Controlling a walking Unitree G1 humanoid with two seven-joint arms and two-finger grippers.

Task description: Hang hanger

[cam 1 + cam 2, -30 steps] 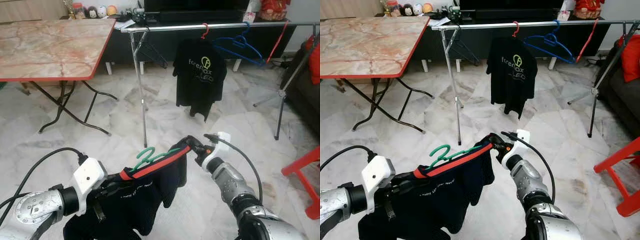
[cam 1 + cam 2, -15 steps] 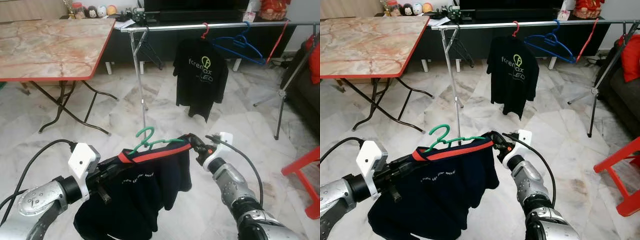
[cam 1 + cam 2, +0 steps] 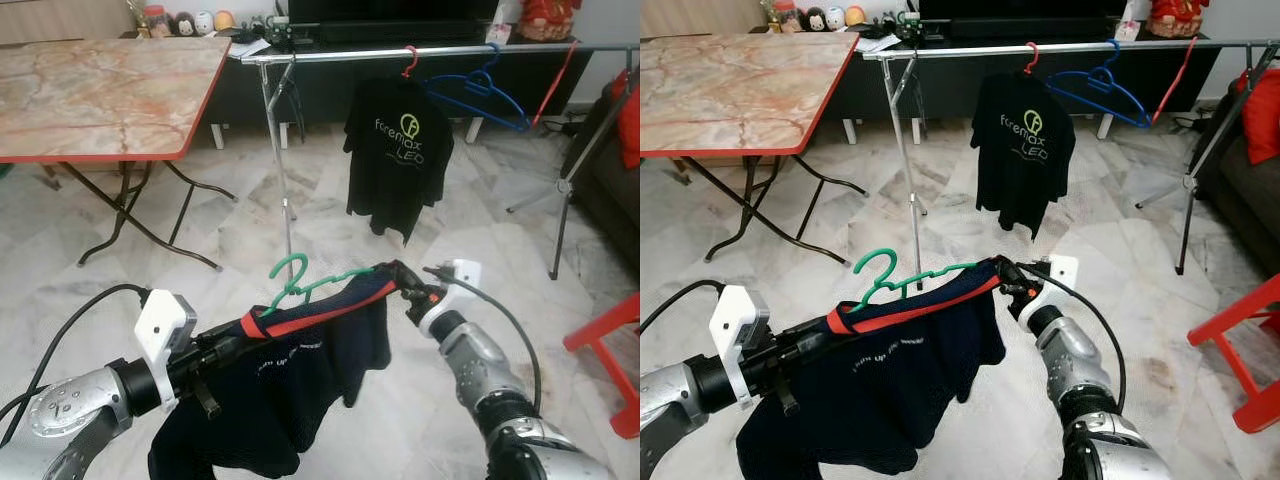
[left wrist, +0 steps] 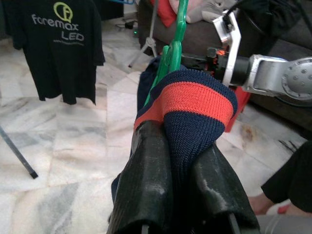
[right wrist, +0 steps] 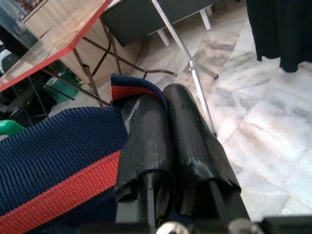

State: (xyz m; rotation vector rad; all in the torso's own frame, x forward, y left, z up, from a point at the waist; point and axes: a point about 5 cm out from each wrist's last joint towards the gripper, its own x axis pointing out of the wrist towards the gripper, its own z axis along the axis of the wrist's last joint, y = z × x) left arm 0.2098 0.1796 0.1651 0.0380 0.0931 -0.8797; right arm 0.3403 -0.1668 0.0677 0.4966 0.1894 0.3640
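A navy shirt with a red stripe (image 3: 300, 360) hangs on a green hanger (image 3: 292, 277) that I hold between both arms, low in front of me. My left gripper (image 3: 240, 335) is shut on the shirt's left shoulder, the knit pinched between its fingers (image 4: 151, 180). At the other shoulder my right gripper (image 3: 395, 275) is shut on the shirt's edge (image 5: 131, 92). The hanger's hook points up. Ahead stands the silver clothes rail (image 3: 380, 52), carrying a black T-shirt (image 3: 400, 150) on a red hanger, plus an empty blue hanger (image 3: 480, 95).
A marble-topped folding table (image 3: 100, 90) with a red edge stands at the left. The rail's upright post (image 3: 283, 180) is straight ahead. A red stool (image 3: 610, 350) and a dark sofa (image 3: 615, 170) sit at the right. A black TV cabinet (image 3: 330, 80) stands behind the rail.
Both grippers have carried the shirt and hanger upward and a little right over the last second. The right gripper has risen, tilting the hanger. The grips are unchanged.
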